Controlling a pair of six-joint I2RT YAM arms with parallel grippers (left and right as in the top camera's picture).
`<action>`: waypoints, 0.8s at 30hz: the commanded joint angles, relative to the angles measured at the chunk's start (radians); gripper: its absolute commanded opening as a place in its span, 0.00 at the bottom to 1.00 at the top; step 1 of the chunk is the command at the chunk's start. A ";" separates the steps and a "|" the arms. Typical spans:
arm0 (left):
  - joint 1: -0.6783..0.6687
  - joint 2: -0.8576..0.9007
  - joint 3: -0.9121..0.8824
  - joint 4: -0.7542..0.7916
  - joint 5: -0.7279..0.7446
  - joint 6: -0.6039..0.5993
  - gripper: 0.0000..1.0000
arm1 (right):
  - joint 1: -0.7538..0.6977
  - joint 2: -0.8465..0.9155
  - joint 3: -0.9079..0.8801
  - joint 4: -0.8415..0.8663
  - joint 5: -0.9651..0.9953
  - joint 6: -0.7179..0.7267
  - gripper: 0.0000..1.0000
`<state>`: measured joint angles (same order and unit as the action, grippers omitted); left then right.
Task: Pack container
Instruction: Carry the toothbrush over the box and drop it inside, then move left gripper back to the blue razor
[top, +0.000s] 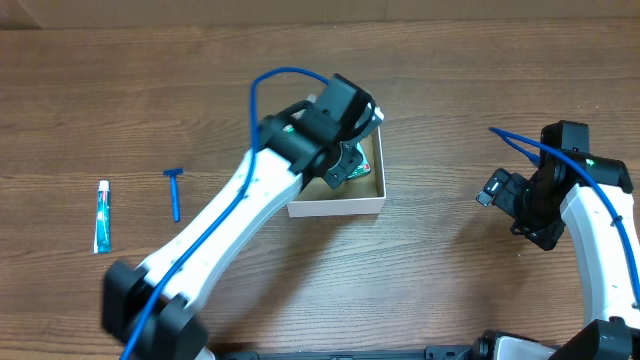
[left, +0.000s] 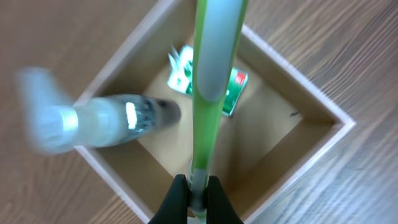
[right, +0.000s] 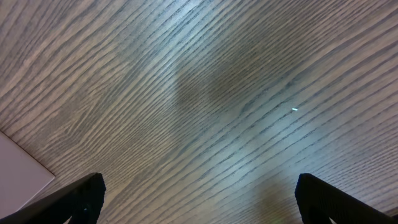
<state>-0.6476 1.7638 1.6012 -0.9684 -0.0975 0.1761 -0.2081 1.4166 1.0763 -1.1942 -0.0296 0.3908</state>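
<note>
The container (top: 345, 208), a shallow white-walled box with a brown floor, sits mid-table and also shows in the left wrist view (left: 297, 79). My left gripper (top: 346, 165) hangs over it, shut (left: 198, 186) on a long green and grey toothbrush-like handle (left: 209, 68) that points down into the box. A clear bottle (left: 109, 122) stands inside. A green and white packet (left: 235, 87) lies on the floor. My right gripper (top: 508, 196) is open and empty (right: 199, 186) over bare table to the right of the box.
A blue and white toothpaste tube (top: 102, 216) and a blue razor (top: 175, 192) lie on the table at the far left. A white corner (right: 18, 174) shows at the lower left of the right wrist view. The table is wood grain.
</note>
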 joint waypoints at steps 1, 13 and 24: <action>0.013 0.101 -0.012 0.000 -0.018 0.011 0.04 | -0.003 -0.006 0.018 0.003 -0.003 -0.006 1.00; 0.023 0.153 0.024 -0.019 -0.018 -0.001 0.50 | -0.003 -0.006 0.018 0.002 -0.003 -0.006 1.00; 0.061 -0.020 0.323 -0.347 -0.174 -0.287 0.99 | -0.003 -0.006 0.018 0.003 -0.001 -0.006 1.00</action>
<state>-0.6258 1.8820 1.8572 -1.2728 -0.1665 0.0299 -0.2081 1.4166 1.0763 -1.1961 -0.0292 0.3904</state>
